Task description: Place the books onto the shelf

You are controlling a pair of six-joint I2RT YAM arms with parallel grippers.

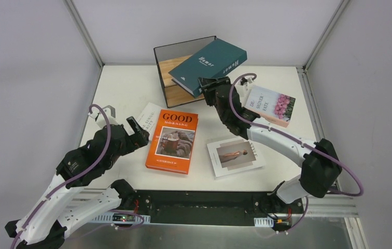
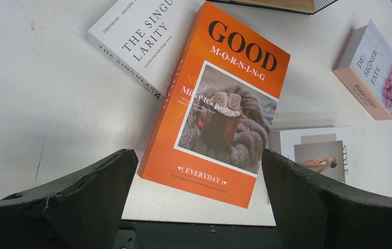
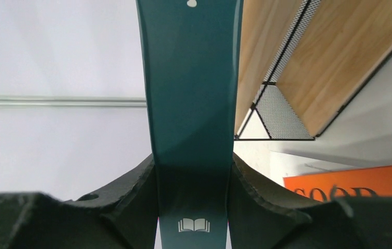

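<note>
Quickly, left to right. The left arm rises from the desk's point(image 1: 121, 88) near-left corner, elbow bent, forearm angled up and right. The left tool point(image 1: 136, 132) has its jaws spread wide and holds nothing. It sits near the left edge of the orange book point(image 1: 173, 141). In the left wrist view that book lies flat between the two spread fingers point(image 2: 80, 199), cover up.

A white book point(image 1: 150, 116) lies flat just behind, and the orange book overlaps its corner.

The shelf point(image 1: 169, 66) stands at the back center of the desk. The teal book point(image 1: 209, 63) is off the desk, tilted, and lies across the shelf's right front part.

The right tool point(image 1: 210, 85) pinches the teal book at its near end. In the right wrist view the fingers point(image 3: 131, 197) press on both covers, the spine faces the camera, and the shelf's wood boards are just to the right.

A white book with a figure photo point(image 1: 234, 155) lies flat at front center-right. A book with pink flowers point(image 1: 270, 105) lies farther back on the right.

The right arm comes from the near-right corner, with its elbow out at the right edge. Its forearm stretches back and left, passing between those two books toward the shelf.
</note>
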